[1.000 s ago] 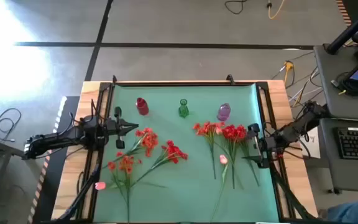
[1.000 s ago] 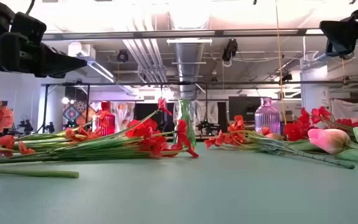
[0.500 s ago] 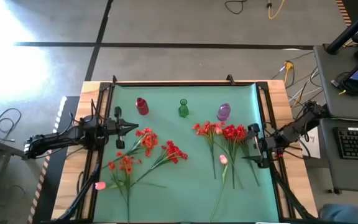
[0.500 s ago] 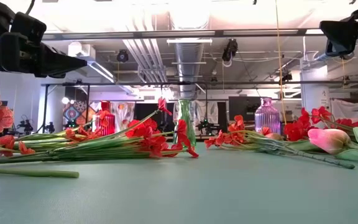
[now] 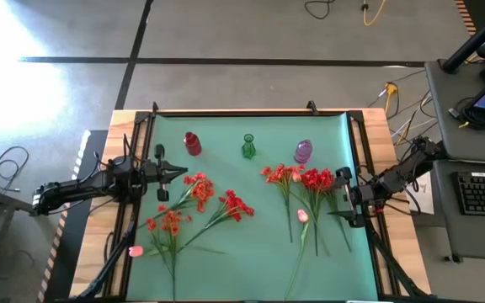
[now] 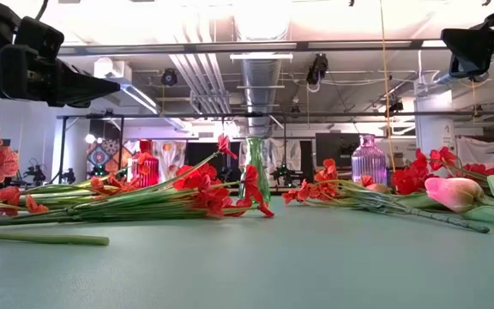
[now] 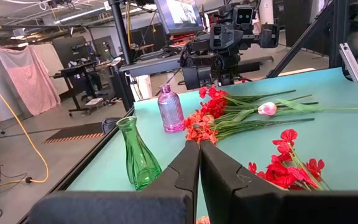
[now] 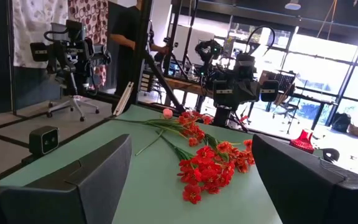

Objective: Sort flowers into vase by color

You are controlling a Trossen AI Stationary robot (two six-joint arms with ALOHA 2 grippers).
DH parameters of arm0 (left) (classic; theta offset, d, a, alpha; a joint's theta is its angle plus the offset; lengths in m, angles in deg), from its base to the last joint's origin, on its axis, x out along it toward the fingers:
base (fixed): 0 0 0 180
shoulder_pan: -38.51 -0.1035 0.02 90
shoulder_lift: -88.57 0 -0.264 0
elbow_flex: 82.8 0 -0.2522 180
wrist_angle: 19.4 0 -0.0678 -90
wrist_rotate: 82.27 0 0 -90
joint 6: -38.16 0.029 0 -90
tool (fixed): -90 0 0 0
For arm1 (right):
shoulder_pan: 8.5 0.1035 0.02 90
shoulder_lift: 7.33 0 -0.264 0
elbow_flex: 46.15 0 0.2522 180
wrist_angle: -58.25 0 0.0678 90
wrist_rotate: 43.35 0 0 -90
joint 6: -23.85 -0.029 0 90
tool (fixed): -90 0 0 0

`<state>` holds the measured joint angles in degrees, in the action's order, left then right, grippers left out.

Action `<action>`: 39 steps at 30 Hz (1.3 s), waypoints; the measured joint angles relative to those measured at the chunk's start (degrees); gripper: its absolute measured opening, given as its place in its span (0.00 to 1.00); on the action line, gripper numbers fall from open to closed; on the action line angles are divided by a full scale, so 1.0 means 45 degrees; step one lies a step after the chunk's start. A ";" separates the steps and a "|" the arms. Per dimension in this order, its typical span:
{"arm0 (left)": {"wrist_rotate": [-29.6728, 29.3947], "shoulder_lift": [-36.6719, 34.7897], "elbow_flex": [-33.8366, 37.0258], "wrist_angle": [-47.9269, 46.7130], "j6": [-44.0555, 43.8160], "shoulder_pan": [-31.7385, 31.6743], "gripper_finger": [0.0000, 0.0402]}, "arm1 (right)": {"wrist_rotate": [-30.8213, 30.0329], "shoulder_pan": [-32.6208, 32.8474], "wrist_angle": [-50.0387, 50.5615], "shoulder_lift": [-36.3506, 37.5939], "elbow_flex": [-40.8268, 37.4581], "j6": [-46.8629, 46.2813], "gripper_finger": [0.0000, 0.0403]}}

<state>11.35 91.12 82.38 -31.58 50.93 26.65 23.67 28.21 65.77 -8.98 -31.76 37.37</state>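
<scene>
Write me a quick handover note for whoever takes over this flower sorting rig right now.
Left gripper: shut, empty, at the mat's left edge near the red vase.
Right gripper: open, empty, at the right edge beside the right-hand flowers.
Vases: red, green vase and purple vase stand in a row at the far side, all empty.
Flowers: left bunch of orange-red and red stems, with a pink bud at the mat's left edge; right bunch of orange-red and deep red stems, with a pink bud among them. All lie flat on the mat.
Done: nothing sorted.
Left: every flower.
</scene>
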 joint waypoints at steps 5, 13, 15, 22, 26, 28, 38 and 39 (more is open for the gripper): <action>0.0001 -0.0002 0.0000 0.0000 -0.0005 0.0004 0.00 | 0.0003 0.0002 0.0003 0.0000 -0.0002 0.0000 0.81; 0.0005 0.0000 0.0000 0.0000 -0.0005 0.0005 0.00 | 0.0000 -0.0001 0.0005 0.0000 0.0000 0.0000 0.81; 0.0005 0.0000 0.0000 0.0000 0.0000 0.0000 0.00 | 0.0005 0.0004 0.0003 -0.0005 -0.0002 0.0000 0.81; 0.0000 0.0000 0.0000 0.0000 -0.0005 0.0005 0.00 | 0.0004 0.0002 0.0001 -0.0003 -0.0001 0.0000 0.81; 0.0002 0.0000 0.0000 0.0000 -0.0002 0.0002 0.00 | 0.0001 0.0001 0.0005 -0.0003 -0.0001 -0.0003 0.81; 0.0003 0.0000 0.0000 0.0000 -0.0003 0.0003 0.00 | 0.0001 0.0003 0.0004 -0.0004 -0.0004 -0.0001 0.81; 0.0004 0.0000 0.0000 0.0000 -0.0005 0.0005 0.00 | -0.0345 -0.0001 -0.0029 -0.0004 -0.0001 0.0203 0.81; 0.0005 0.0000 0.0000 0.0000 -0.0001 0.0000 0.00 | -0.0354 0.0000 -0.0040 -0.0004 0.0000 -0.0104 0.81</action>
<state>11.37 91.12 82.38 -31.58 50.93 26.65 22.07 28.21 65.59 -9.00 -31.76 36.90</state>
